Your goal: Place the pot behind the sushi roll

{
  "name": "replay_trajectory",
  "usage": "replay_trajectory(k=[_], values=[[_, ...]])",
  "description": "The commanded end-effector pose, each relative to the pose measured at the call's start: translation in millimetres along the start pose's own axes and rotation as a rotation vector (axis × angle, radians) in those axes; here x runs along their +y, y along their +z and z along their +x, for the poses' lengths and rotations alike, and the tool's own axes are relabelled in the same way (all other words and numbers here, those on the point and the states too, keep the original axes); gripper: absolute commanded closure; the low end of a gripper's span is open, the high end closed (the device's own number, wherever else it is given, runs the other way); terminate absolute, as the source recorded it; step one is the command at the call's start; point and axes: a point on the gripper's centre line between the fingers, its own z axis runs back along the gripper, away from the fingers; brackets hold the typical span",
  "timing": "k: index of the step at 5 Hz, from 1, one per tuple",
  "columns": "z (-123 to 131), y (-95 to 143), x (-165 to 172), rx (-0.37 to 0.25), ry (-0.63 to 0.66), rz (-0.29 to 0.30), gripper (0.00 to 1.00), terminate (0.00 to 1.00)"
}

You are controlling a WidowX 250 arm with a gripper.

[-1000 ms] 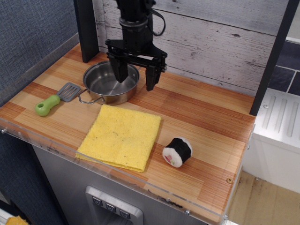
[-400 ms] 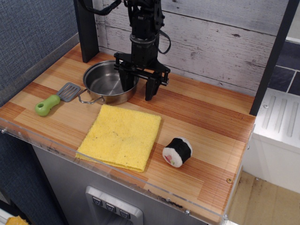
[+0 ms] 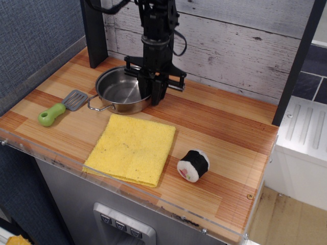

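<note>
The pot (image 3: 121, 91) was seen at the back left of the table (image 3: 219, 122), its right rim pinched by the gripper (image 3: 154, 93), whose jaws were clamped on it. The sushi roll (image 3: 193, 165) lay well apart, near the front, beside a yellow cloth (image 3: 131, 148). A green-handled spatula (image 3: 61, 107) lay left of the pot.

There is only one view. The camera stands high in front of the counter (image 3: 214, 127), a little to the right side, and looks down and toward the plank wall (image 3: 230, 35) at 12 o'clock. It is at middle distance: the whole counter top fits in, with its front edge at 6 o'clock. The arm (image 3: 156, 30) enters from 12 o'clock; its upper part is cut off.
</note>
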Motion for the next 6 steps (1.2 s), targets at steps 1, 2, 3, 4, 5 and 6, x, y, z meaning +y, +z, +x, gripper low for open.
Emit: replay_trajectory(k=[1, 2, 3, 4, 5, 6], values=[[-4.6, 50.1, -16.4, -0.101, -0.047, 0.002, 1.0, 0.0], [-8.0, 53.2, -64.9, -0.096, -0.161, -0.033, 1.0, 0.0], [-18.9, 52.8, -115.0, -0.101, -0.261, -0.035, 1.0, 0.0], [-26.5, 44.6, -142.0, -0.087, -0.298, -0.027, 1.0, 0.0], [-30.5, 31.4, -155.2, -0.065, -0.327, -0.019, 1.0, 0.0], [-31.6, 16.7, -156.9, -0.034, -0.321, -0.017, 0.0, 0.0]])
